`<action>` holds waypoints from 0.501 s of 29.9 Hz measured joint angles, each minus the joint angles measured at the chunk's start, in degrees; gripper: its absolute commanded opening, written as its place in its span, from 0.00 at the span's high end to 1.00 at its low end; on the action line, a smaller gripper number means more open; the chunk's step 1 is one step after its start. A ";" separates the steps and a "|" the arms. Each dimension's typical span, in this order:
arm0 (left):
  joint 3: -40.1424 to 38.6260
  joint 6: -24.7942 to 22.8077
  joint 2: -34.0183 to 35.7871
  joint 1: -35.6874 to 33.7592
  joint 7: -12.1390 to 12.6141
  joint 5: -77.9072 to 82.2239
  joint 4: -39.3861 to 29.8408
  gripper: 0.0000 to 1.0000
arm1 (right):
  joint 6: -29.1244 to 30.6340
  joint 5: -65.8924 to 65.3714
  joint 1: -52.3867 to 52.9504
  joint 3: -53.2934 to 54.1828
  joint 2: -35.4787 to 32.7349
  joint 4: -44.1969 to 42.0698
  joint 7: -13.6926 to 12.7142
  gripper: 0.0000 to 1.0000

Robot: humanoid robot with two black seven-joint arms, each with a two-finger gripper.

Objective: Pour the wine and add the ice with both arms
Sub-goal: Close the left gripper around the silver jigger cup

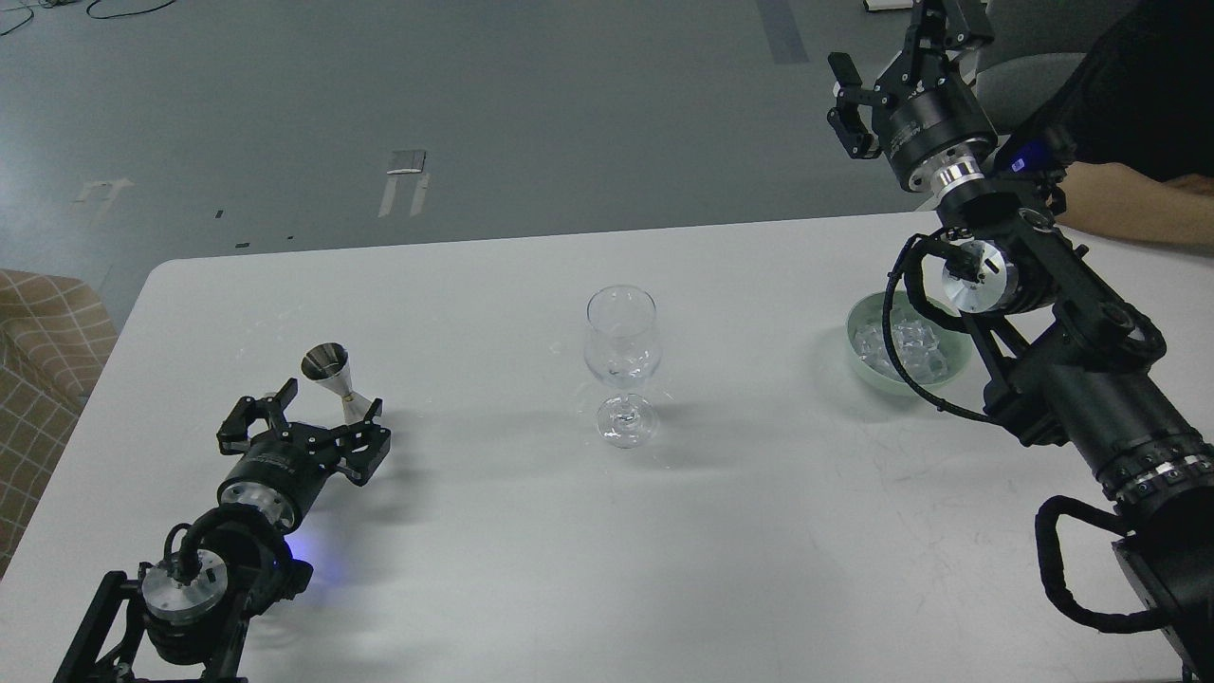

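Observation:
A clear stemmed wine glass (621,365) stands upright and empty at the middle of the white table (493,560). A small steel jigger (334,381) stands at the left. My left gripper (321,412) is open just in front of the jigger, its fingers either side of the jigger's base, low over the table. Clear ice cubes (909,343) lie in a pale green bowl (861,359) at the right, partly hidden by my right arm. My right gripper (892,59) is open and empty, held high beyond the table's far edge, above and behind the bowl.
A person's bare forearm (1133,204) rests on the table at the far right, behind my right arm. A chequered seat (43,351) stands off the table's left edge. Grey floor lies beyond the far edge.

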 measured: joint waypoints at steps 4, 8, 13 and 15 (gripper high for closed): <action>-0.03 -0.47 -0.46 -1.53 -0.06 0.51 1.75 0.02 | 0.00 0.00 0.00 0.00 0.13 0.00 0.00 0.00; -0.03 -0.61 -0.66 -2.22 -0.13 0.60 2.52 0.02 | 0.00 0.00 -0.08 0.00 0.18 0.00 0.00 0.00; 0.02 -0.61 -0.73 -3.40 -0.30 0.67 4.26 0.10 | 0.00 0.00 -0.19 -0.01 0.10 0.00 -0.08 0.00; 0.07 -0.61 -0.79 -3.85 -0.71 0.87 4.84 0.15 | 0.00 0.00 -0.25 0.00 0.10 0.00 -0.09 0.00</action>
